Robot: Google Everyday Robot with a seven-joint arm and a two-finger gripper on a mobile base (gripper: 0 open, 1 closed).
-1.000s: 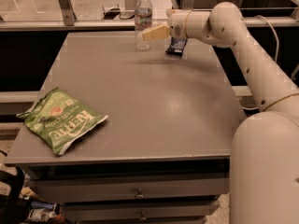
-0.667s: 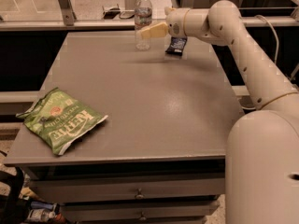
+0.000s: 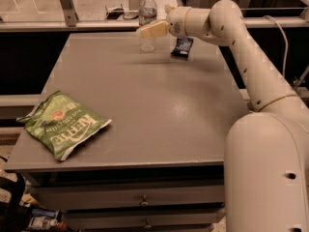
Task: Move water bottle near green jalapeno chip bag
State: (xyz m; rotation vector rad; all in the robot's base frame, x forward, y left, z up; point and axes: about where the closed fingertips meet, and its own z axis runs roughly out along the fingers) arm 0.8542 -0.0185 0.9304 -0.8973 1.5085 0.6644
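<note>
The water bottle [image 3: 147,7] is clear with a white cap and stands upright at the table's far edge, left of centre. My gripper [image 3: 145,31] is at the bottle's lower body, reaching in from the right, and covers part of it. The green jalapeno chip bag [image 3: 63,124] lies flat at the table's front left corner, far from the bottle.
A small dark blue-black packet [image 3: 182,47] lies just right of the bottle, under my arm [image 3: 231,28]. The grey table [image 3: 159,105] has drawers below its front edge. A rail and a glass partition run behind the table. Clutter sits on the floor at the lower left.
My gripper has edged slightly to the left across the bottle. The bottle and the chip bag have not moved.
</note>
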